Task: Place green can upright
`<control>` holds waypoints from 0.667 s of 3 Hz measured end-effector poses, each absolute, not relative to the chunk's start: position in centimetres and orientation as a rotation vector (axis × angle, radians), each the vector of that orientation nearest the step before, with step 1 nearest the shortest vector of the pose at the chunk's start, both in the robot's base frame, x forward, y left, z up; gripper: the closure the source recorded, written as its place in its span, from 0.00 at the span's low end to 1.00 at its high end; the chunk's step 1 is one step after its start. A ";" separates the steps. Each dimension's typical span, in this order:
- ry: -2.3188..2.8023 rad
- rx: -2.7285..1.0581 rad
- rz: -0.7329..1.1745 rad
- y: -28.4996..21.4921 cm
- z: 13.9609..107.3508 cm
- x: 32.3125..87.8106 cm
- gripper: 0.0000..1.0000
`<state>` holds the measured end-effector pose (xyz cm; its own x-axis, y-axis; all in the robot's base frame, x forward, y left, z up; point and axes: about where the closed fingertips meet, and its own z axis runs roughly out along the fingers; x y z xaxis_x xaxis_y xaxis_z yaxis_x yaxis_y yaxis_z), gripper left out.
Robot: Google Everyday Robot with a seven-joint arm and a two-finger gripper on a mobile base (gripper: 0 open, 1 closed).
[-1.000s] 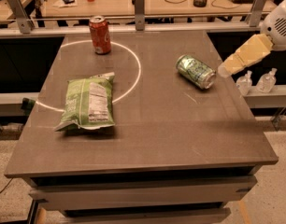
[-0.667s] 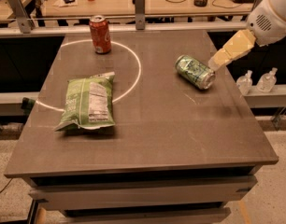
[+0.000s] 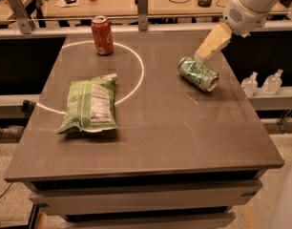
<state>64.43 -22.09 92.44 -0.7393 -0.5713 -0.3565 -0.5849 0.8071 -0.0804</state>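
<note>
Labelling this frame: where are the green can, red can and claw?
green can [image 3: 197, 73], camera view, label middle
red can [image 3: 102, 36], camera view, label middle
claw [image 3: 202, 56], camera view, tip, just behind green can

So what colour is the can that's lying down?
The can is green and white with a silver end, in the camera view. The pincer is close by it.

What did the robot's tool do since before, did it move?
Yes. The tool moved left, from out past the right edge of the table to close by the green can, which lies on its side where it was.
</note>
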 end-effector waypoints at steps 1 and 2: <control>2.643 -0.937 0.044 -20.0 91.7 65.9 0.00; 2.655 -0.993 0.036 -18.3 90.4 66.7 0.00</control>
<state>66.71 -18.33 90.40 -0.7135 -0.6371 -0.2916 -0.6447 0.7599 -0.0828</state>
